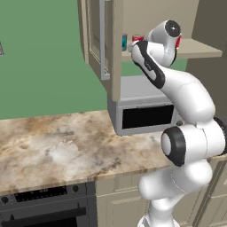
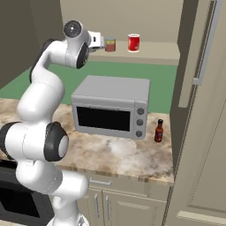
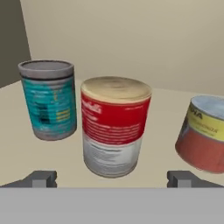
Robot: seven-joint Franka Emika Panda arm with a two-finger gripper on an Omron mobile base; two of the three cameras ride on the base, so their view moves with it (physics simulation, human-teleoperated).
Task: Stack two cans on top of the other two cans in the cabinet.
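Facing the red-and-white can (image 3: 114, 127), its label unreadable, the hand (image 3: 113, 178) gapes wide, empty.

No lettering is resolving into readable words. The red-and-white can (image 3: 114, 126) at centre frame is showing blurred white script on its red band, the teal can (image 3: 49, 99) at left indistinct dark marks, and the yellow-banded can (image 3: 202, 133) at right partial dark letters.

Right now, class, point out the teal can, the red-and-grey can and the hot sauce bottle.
teal can (image 3: 49, 100): hand view, middle of its label.
red-and-grey can (image 3: 114, 127): hand view, front of its side.
hot sauce bottle (image 2: 159, 132): right base view, its body.
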